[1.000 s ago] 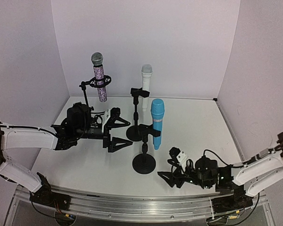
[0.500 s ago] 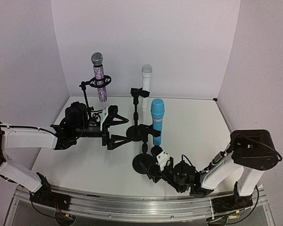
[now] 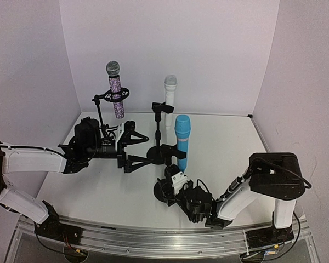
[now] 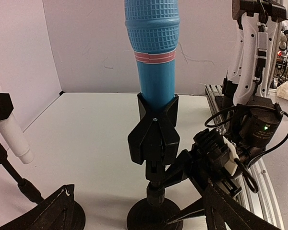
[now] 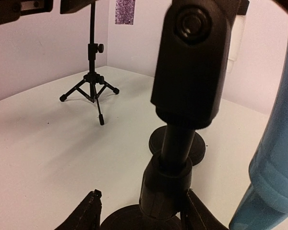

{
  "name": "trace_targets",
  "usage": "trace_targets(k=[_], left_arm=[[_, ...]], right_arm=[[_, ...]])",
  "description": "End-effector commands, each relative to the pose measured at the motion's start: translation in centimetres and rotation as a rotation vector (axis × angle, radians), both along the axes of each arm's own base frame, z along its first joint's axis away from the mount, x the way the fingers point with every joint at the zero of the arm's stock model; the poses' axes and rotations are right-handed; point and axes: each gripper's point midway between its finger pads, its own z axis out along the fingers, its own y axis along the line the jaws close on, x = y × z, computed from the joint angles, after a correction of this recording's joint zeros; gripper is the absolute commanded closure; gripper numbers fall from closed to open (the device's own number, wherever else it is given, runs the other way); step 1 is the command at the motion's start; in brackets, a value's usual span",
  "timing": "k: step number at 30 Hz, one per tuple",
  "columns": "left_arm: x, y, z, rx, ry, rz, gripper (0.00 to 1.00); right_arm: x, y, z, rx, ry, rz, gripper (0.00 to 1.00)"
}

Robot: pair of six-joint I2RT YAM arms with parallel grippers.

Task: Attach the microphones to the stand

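Right pincer spread astride blue microphone stand near front table edge, left pincer spread wide mid-table.

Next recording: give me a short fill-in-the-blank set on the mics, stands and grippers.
1. The purple mic sits in a stand with ____ legs.
2. The right gripper straddles the stem under the ____ mic.
3. The left gripper is wide ____.
4. The white mic has its head pointing ____.
Missing words: three; blue; open; up.
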Motion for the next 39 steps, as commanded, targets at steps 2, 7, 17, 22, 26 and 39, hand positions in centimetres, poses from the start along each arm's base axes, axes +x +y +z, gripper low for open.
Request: trace_targets(k=[2, 7, 17, 22, 26, 39], left_arm=[[0.3, -0.1, 2.6, -0.06, -0.035, -0.015, 0.07], [0.6, 0.1, 2.5, -0.06, -0.028, -0.009, 0.07], [1.2, 0.4, 2.9, -0.065, -0.038, 0.005, 0.07], [1.3, 0.7, 2.9, -0.064, -0.037, 0.012, 0.07], [1.3, 0.8, 3.0, -0.065, -0.041, 0.014, 0.07], [1.6, 1.5, 3.5, -0.07, -0.064, 0.044, 0.07]], right_arm=[[1.6, -0.4, 0.4, 0.04, -0.022, -0.102, 0.5], [3.0, -0.5, 0.3, 0.044, -0.028, -0.145, 0.58], [4.3, -0.2, 0.4, 0.05, -0.031, -0.15, 0.91], [5.5, -1.2, 1.7, 0.059, -0.047, -0.174, 1.0], [8.5, -3.3, 3.7, 0.086, -0.066, -0.189, 1.0], [20.3, -12.5, 6.0, 0.163, -0.105, -0.356, 1.0]])
